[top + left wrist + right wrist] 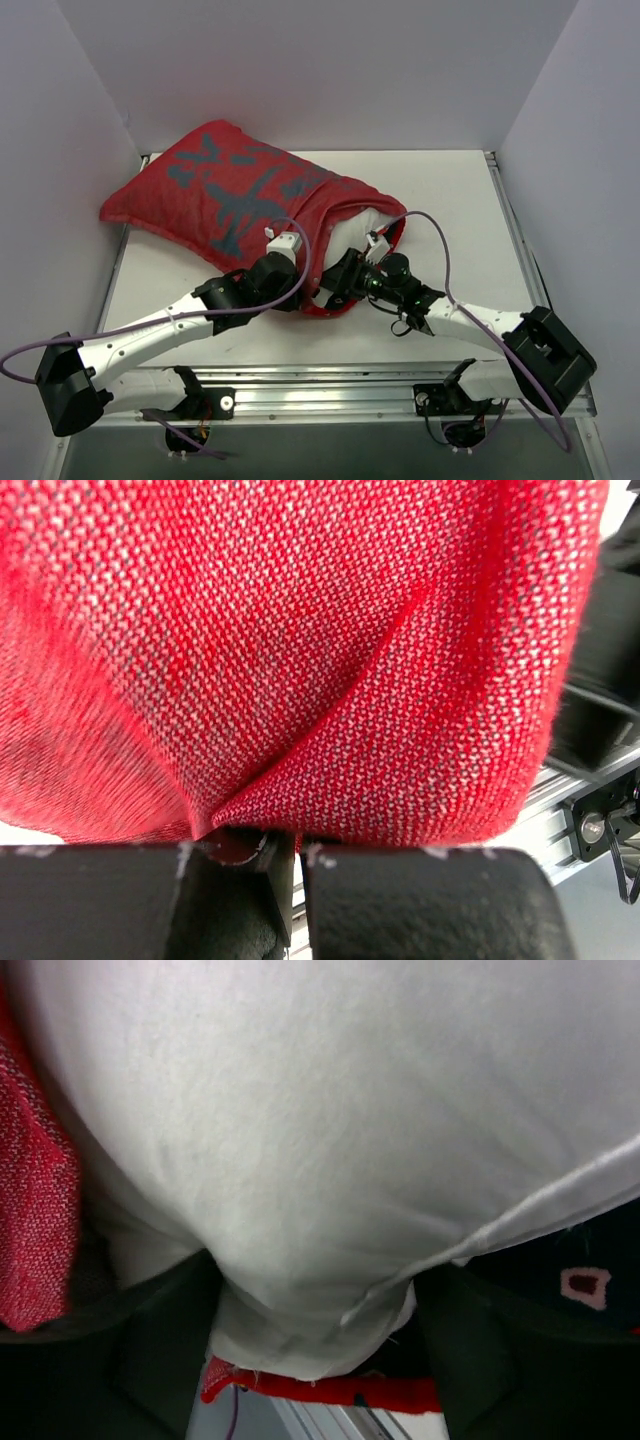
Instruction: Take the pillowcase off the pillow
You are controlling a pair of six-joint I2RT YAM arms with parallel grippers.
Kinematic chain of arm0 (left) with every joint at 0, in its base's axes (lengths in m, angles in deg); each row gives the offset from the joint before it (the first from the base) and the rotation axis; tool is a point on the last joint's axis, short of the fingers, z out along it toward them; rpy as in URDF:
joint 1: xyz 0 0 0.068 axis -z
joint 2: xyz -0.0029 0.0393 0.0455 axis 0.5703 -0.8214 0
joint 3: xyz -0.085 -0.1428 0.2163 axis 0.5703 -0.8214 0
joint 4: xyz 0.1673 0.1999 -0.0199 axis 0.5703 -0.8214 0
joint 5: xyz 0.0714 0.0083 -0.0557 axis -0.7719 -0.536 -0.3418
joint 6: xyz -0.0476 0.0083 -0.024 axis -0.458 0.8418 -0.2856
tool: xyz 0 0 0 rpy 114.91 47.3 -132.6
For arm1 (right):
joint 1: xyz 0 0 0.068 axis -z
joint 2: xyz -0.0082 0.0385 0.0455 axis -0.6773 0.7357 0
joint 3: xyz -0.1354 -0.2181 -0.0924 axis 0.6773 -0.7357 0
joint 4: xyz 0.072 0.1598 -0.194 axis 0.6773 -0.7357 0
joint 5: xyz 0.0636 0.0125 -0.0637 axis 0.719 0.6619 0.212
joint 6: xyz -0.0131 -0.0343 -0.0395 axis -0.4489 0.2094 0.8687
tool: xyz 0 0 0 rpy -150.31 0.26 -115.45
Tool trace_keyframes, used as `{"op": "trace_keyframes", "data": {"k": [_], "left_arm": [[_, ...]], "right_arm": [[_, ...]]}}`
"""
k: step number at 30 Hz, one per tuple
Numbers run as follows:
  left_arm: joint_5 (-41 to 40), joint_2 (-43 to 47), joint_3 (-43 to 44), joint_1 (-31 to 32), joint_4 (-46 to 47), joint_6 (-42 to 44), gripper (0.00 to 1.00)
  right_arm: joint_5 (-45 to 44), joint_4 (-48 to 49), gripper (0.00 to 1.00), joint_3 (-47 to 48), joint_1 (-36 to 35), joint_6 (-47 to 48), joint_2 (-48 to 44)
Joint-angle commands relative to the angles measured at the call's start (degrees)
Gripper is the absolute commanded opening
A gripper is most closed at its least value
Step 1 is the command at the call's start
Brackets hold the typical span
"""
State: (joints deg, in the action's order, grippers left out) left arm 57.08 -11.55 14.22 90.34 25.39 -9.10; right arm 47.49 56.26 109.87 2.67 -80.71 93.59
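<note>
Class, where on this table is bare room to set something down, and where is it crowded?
Bare table between pillowcase and right wall; a strip beside the left arm. Crowded centre, where left tool and right tool meet.

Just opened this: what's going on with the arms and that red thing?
A pillowcase is being worked off a pillow on the table. The left end effector is shut on a fold of the pillowcase near its open end. The right end effector straddles the bare pillow corner; its grip is unclear. Most of the pillow sits inside.
</note>
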Motion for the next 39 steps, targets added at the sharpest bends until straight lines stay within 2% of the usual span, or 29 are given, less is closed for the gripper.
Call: {"op": "trace_keyframes", "data": {"k": [1, 2, 3, 4, 11, 17, 23, 32, 39], "left_arm": [[-2.44, 0.58, 1.16, 0.06, 4.71, 0.75, 0.02], [-2.53, 0.76, 0.99, -0.02, 4.18, 0.49, 0.02], [-3.23, 1.19, 0.9, -0.02, 3.83, 0.23, 0.02], [-3.58, 1.54, 0.46, -0.11, 3.3, -0.21, 0.02], [-4.73, 6.46, -1.39, -0.29, -2.14, -1.44, 0.04], [-2.71, 11.3, -2.27, -0.29, -5.84, -1.97, 0.1], [-4.02, 13.59, -3.15, -0.29, -8.2, -1.8, 0.1], [-1.21, 17.45, -5.17, -0.29, -3.38, 0.66, 0.1], [-2.35, 17.28, -6.13, -0.29, -4.52, 0.41, 0.09]], "right_arm": [[2.89, 7.63, 0.56, 1.81, -1.7, -0.64, 3.01], [2.8, 8.42, 0.26, 2.08, -1.78, -0.55, 3.45], [2.62, 8.34, 0.11, 2.25, -1.7, -0.46, 3.8], [2.36, 8.08, 0.0, 2.69, -1.69, 0.15, 3.98], [-1.68, 0.1, 0.0, 6.73, -1.26, 4.54, 2.05], [-5.99, -7.99, 0.0, 11.74, -0.82, 9.55, 0.38], [-7.04, -10.72, 0.0, 14.47, -0.29, 11.58, 0.55], [-8.28, -13.45, 0.0, 15.26, 1.56, 13.69, 0.2], [-8.37, -15.03, 0.0, 16.4, 2.7, 15.01, -0.06]]}}
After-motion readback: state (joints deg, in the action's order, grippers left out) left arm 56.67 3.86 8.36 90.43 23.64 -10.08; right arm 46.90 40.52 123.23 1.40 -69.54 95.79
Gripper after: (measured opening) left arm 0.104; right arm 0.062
